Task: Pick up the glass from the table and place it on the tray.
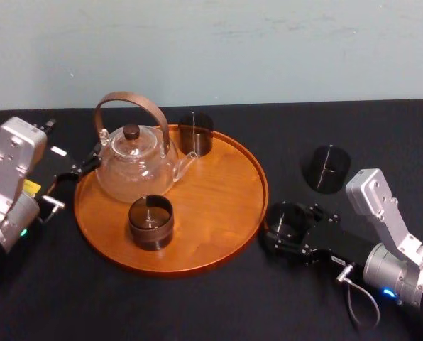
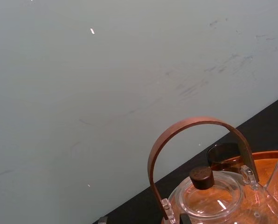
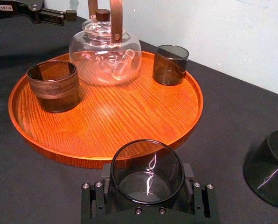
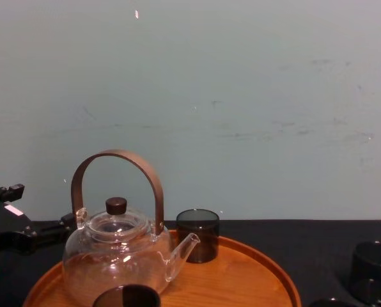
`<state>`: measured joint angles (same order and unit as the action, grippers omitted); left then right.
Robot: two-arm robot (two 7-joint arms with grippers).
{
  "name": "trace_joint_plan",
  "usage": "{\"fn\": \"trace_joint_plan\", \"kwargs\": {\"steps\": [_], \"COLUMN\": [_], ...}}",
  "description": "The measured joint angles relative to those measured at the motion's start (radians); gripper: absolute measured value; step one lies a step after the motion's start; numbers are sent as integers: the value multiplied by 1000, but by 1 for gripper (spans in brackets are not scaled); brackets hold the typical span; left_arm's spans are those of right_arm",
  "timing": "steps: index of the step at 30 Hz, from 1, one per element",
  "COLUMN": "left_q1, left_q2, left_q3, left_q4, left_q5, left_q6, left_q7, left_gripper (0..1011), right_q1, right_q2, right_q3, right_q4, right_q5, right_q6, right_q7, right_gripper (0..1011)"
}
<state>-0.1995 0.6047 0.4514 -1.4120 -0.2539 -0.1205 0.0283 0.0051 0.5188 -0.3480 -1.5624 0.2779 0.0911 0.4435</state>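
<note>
The right gripper [image 1: 287, 227] has its jaws pinching a dark glass [image 1: 289, 216] at the black counter [image 1: 197, 305], just outside the right rim of the round tray [image 1: 215, 213], while the left gripper [image 1: 84, 165] sits by the tray's left side near the teapot [image 1: 135, 167].

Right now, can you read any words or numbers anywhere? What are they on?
White label on the left gripper, beside the teapot: a short code, not sharp enough to read for sure.
Yellow sticker on the left arm: too blurred.
Small label on the right gripper, holding a glass beside the tray: too small.
Nothing else has writing.
</note>
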Motion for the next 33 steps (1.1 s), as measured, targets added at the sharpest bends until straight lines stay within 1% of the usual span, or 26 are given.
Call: {"fn": "trace_joint_plan", "kwargs": {"steps": [33], "left_q1": [0], "left_q2": [0], "left_q3": [0], "left_q4": [0], "left_q5": [0], "left_q6": [0], "left_q7": [0], "left_gripper": [1001], "right_q1": [0], "right_q2": [0], "right_q3": [0], "right_q4": [0], "right_q5": [0], "right_q6": [0], "right_q7": [0], "right_gripper": [904]}}
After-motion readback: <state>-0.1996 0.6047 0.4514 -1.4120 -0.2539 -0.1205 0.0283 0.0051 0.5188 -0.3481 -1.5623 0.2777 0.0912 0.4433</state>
